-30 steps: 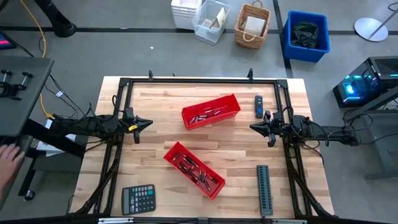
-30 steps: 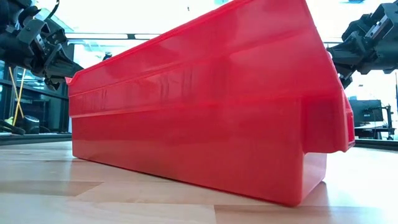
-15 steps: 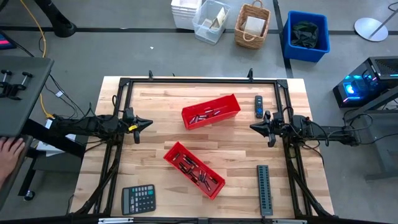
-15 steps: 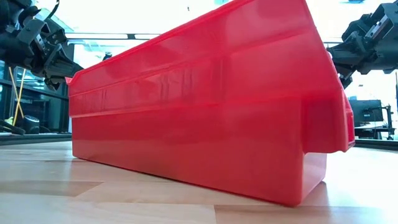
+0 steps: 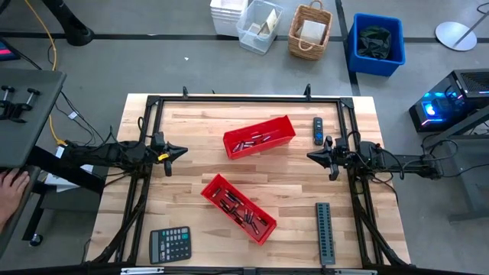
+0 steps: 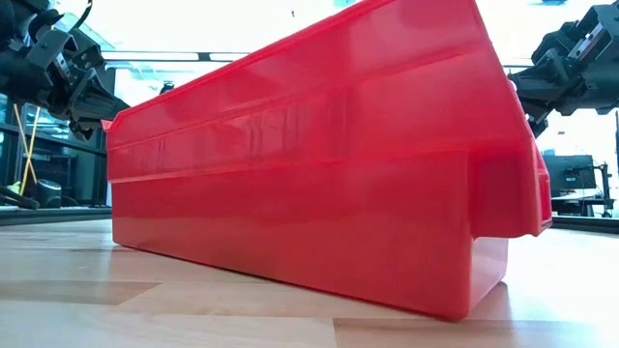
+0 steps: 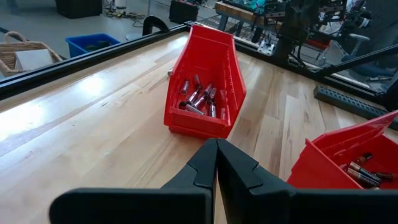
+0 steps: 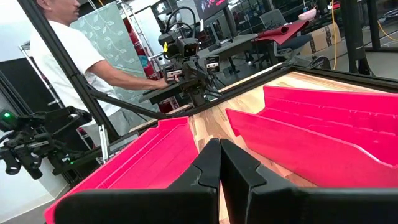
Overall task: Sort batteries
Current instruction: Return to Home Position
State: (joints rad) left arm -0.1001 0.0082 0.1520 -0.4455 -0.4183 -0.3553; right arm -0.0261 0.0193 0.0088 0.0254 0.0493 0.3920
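Over the last second almost nothing has changed. Both arms hang in the same spots, and both bins and their contents lie as they did. Only a person's hand (image 5: 9, 189), off the surface at the far left edge of the high view, has shifted slightly.

The left tool (image 5: 183, 151) hovers above the left side of the surface with its fingers pressed together and nothing between them. The right tool (image 5: 309, 156) faces it from the right side, also closed and empty.

The batteries (image 5: 254, 140) lie in two groups. One cluster is in the upper red bin (image 5: 258, 125) between the two tools. A second, darker cluster lies in the lower red bin (image 5: 231, 218), which sits at an angle nearer the front edge.

A calculator (image 5: 170, 244) lies at the front left corner and a grey ridged strip (image 5: 325, 233) at the front right. A small black-and-blue device (image 5: 318, 131) lies just beside the upper bin's right end.
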